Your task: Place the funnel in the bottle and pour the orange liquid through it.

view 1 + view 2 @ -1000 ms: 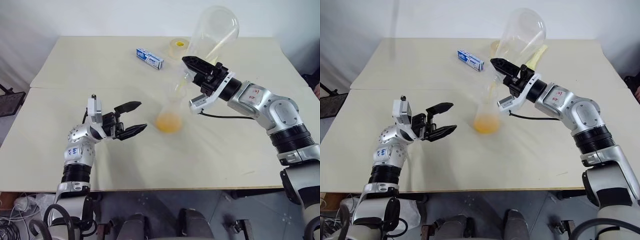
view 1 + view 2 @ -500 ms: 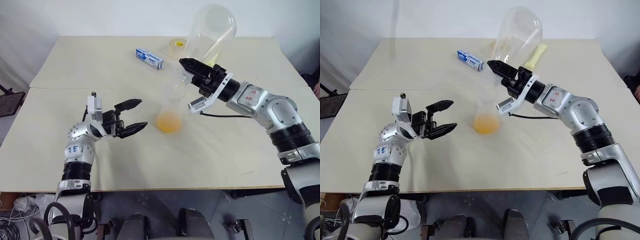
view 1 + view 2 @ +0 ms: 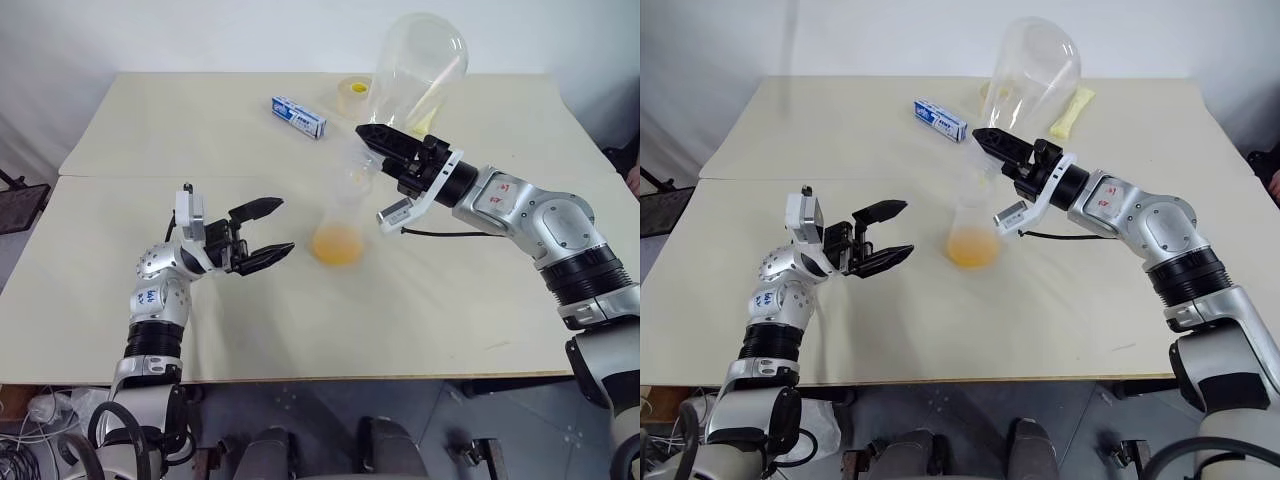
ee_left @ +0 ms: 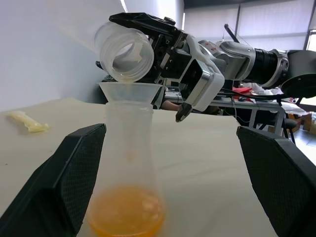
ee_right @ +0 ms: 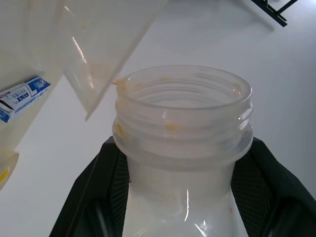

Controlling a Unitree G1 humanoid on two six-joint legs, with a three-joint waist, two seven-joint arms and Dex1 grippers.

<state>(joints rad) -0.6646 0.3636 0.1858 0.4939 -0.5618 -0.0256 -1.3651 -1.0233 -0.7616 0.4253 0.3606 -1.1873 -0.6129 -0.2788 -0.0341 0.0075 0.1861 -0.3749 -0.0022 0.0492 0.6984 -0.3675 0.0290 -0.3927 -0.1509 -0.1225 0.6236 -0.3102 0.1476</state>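
The right gripper [image 3: 372,134] has its fingers clamped on the threaded neck of a big clear container [image 3: 418,62], which is tipped right over, its rounded base up high and its open mouth [image 4: 126,53] aimed down at the funnel [image 4: 130,92]. The funnel sits in the neck of the bottle [image 3: 341,215], flared rim on top, spout inside. The bottle stands upright near the middle of the worktop [image 3: 300,320], and the orange liquid [image 3: 337,243] is pooled in its wide base. In the right wrist view, orange droplets cling to the threads around the container's mouth.

Over on the left, the left gripper [image 3: 268,232] hangs level with the bottle's lower half, fingers [image 3: 256,209] spread wide, gripping nothing, just beside the bottle but not touching it. From the left wrist view the bottle stands between the two fingers.

At the far side of the worktop lie a blue-and-white box [image 3: 299,117], a roll of tape [image 3: 353,97] with a yellow centre, and a pale yellow packet [image 3: 1070,110] behind the raised container.
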